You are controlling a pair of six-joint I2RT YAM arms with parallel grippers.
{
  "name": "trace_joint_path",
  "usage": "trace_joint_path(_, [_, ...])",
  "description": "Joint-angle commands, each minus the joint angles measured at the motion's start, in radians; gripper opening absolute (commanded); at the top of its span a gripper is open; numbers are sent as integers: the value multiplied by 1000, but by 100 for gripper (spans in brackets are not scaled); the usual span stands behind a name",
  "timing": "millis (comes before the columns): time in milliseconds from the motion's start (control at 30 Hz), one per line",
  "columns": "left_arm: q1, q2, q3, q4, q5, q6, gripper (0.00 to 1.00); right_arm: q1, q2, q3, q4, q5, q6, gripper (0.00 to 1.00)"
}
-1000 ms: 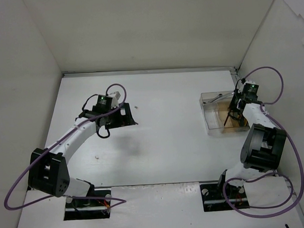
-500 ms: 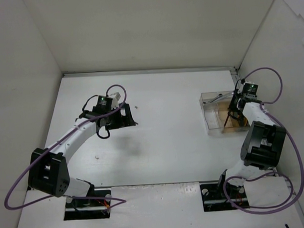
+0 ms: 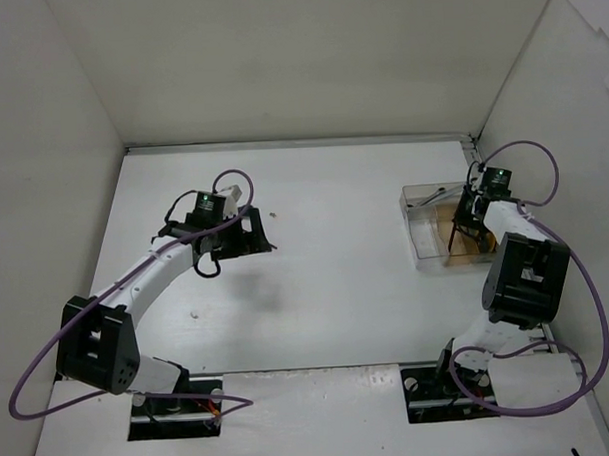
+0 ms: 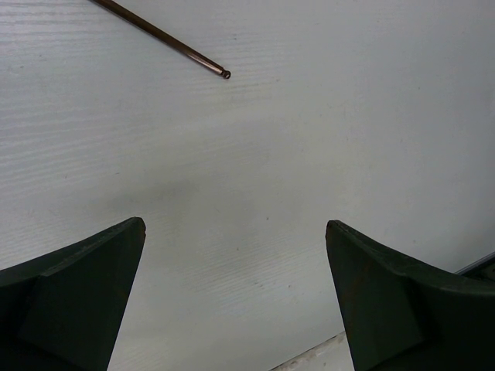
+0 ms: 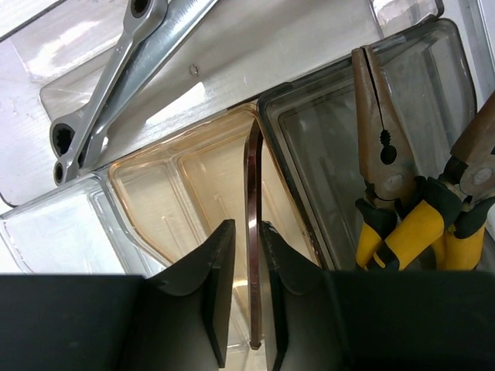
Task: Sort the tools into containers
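Observation:
My right gripper (image 5: pixel 249 232) is opening to let go of a thin dark hex key (image 5: pixel 253 193), upright over the tan-bottomed middle container (image 5: pixel 193 193). In the top view the gripper (image 3: pixel 466 218) hangs over the containers (image 3: pixel 425 246) with the key (image 3: pixel 452 237) dangling. A silver wrench (image 5: pixel 108 85) lies in the far clear bin. Yellow-handled pliers (image 5: pixel 406 224) lie in the right bin. My left gripper (image 4: pixel 236 232) is open and empty over bare table. Another hex key (image 4: pixel 166 37) lies just ahead of it. In the top view the left gripper (image 3: pixel 253 236) is left of centre.
The containers stand close to the right wall (image 3: pixel 540 100). A tiny screw (image 3: pixel 273 213) lies just beyond my left gripper, and a small speck (image 3: pixel 193 314) lies nearer the left arm's base. White walls enclose the table on three sides.
The right arm's elbow has shifted slightly while its gripper stays over the bins with the hex key. The left arm has not moved.

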Motion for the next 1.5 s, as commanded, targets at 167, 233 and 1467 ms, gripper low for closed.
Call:
trace_joint_path(167, [19,36,78,-29,-97,-68,99,-2,-181,108,23,-65,65,34])
trace_joint_path(233, [19,79,114,-56,-124,-104,99,16,-228,123,21,-63,82,37])
trace_joint_path(1467, [80,693,580,-343,-282,-427,3,294,-638,-100,-55,-134,88,48])
